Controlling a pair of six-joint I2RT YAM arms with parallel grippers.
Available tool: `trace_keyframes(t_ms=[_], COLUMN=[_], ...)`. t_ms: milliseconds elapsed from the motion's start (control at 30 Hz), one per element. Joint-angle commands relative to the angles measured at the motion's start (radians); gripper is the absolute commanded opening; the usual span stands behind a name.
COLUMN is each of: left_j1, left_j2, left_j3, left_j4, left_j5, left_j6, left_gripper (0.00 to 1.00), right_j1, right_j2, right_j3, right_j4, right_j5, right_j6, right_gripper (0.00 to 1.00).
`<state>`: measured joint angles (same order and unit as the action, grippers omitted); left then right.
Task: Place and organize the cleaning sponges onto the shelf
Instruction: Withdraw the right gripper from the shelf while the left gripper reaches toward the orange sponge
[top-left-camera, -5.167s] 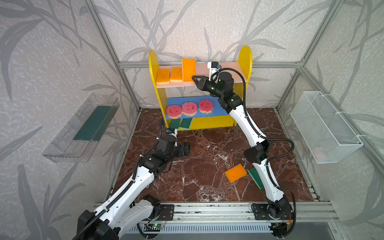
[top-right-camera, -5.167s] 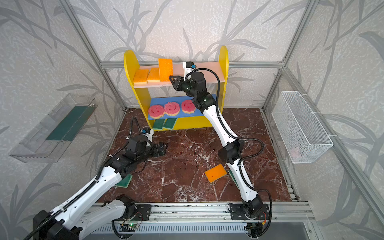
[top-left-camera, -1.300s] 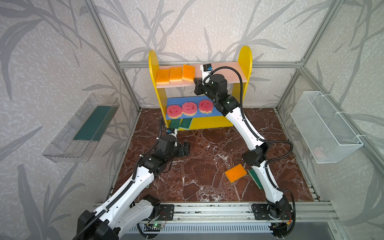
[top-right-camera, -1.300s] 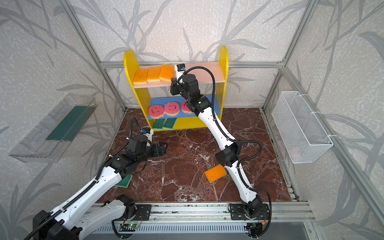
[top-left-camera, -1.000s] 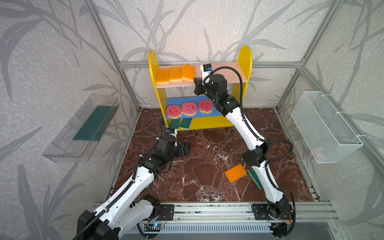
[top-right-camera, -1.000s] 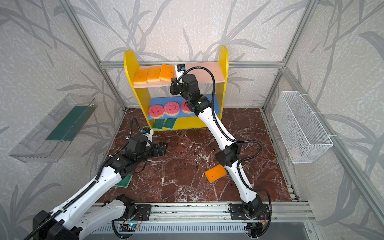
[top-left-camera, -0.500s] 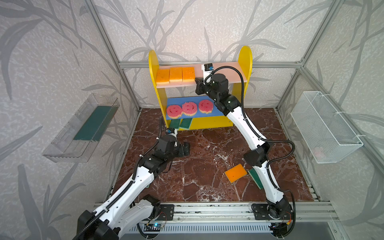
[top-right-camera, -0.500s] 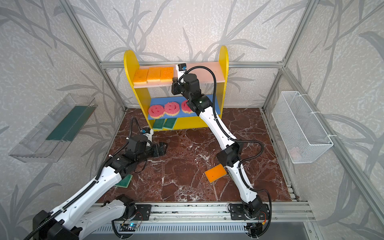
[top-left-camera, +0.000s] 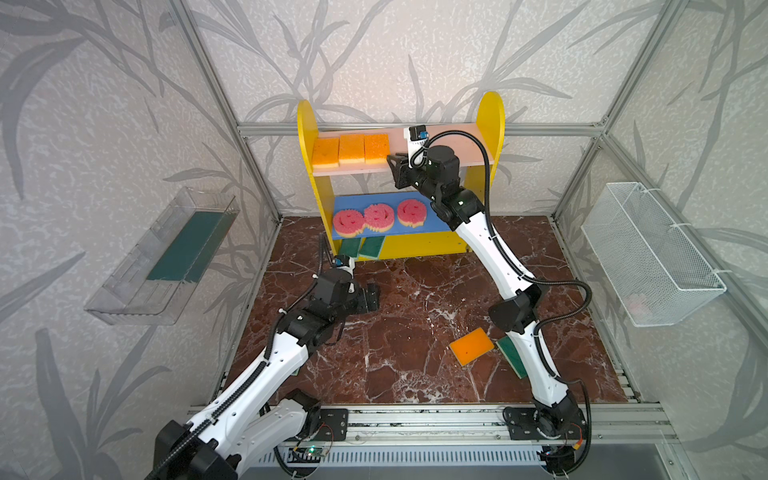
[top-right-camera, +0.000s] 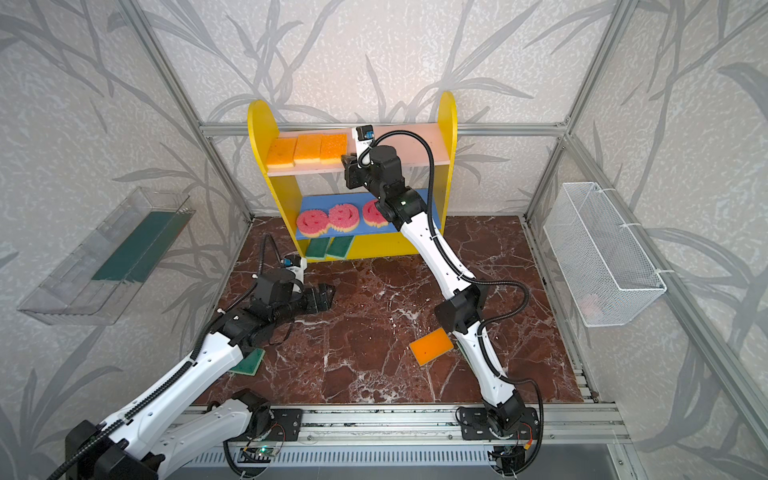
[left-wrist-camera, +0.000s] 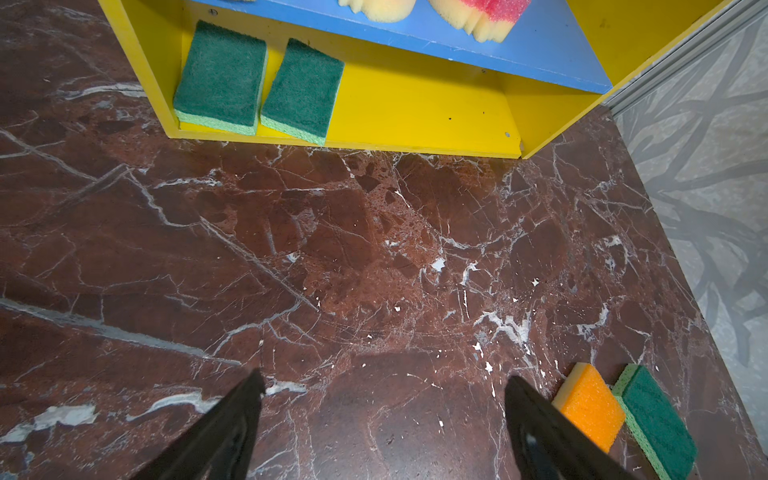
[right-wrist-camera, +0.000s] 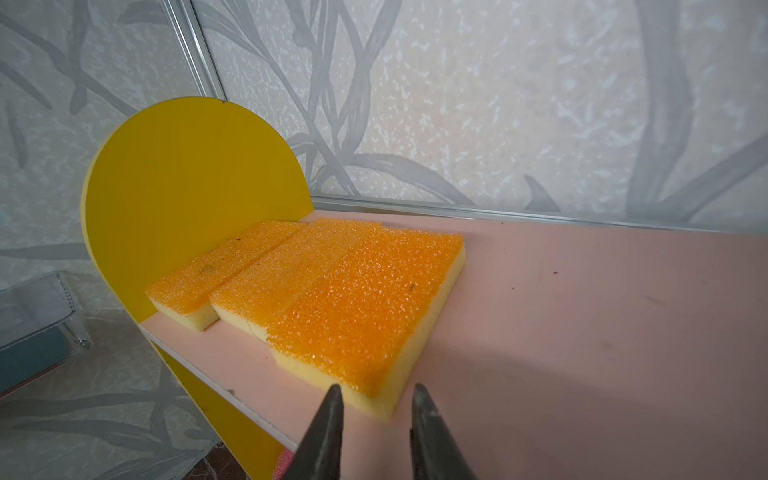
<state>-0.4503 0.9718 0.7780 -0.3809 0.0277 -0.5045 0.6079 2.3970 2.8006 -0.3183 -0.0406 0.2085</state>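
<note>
Right wrist view first: three orange sponges (right-wrist-camera: 316, 282) lie flat, side by side with edges touching, on the pink upper board (right-wrist-camera: 582, 332), tucked against the rounded side of the shelf (right-wrist-camera: 187, 187). One level down, three pink smiley sponges (top-left-camera: 378, 216) line the blue middle board (left-wrist-camera: 540, 45), and two green-topped sponges (left-wrist-camera: 220, 75) sit on the yellow base (left-wrist-camera: 415, 112). That makes eight home by my count. Out on the marble floor (left-wrist-camera: 374, 249) wait a loose orange sponge (top-left-camera: 471, 345), a loose green sponge (top-left-camera: 508, 351) just beside it, and a third green sponge (top-right-camera: 249, 360) peeking from under the left forearm, so three pickups to go, I'd say. Now the right gripper (right-wrist-camera: 376, 386) hovers at the near corner of the outermost shelved orange one, jaws parted, gripping nothing, while the left gripper (left-wrist-camera: 384, 375) hangs over bare floor, jaws spread wide, empty.
</note>
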Motion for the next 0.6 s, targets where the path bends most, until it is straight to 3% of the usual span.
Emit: trace_keyframes(t_ms=[0,200,333,433,567], left_j1=[0.003,0.000,-0.051,-0.106,-0.185], left_j2=[-0.001,0.067,0.131,0.181,0.263], left_j3=[0.050,0.110,0.132,0.133,0.136], left_j4=[-0.025,-0.046,-0.029,0.012,0.062], left_j5=[-0.002,0.047,0.052,0.041,0.030], left_j6=[0.018,0.040,0.037,0.023,0.015], left_gripper=[0.93,0.93,0.93,0.93,0.92], right_j1=[-0.017,-0.015,-0.015,-0.016,-0.040], right_j2=[-0.026,-0.133,-0.251,-0.391,-0.677], right_j3=[0.021,0.005,-0.084,-0.276,-0.782], right_j4=[-0.102,-0.215,-0.334,-0.389,-0.238], right_j5=[-0.011,-0.070,-0.100,-0.095,-0.076], right_j6=[-0.010,-0.015,-0.010,-0.007,0.051], right_gripper=[0.41,0.49,0.52,0.52,0.52])
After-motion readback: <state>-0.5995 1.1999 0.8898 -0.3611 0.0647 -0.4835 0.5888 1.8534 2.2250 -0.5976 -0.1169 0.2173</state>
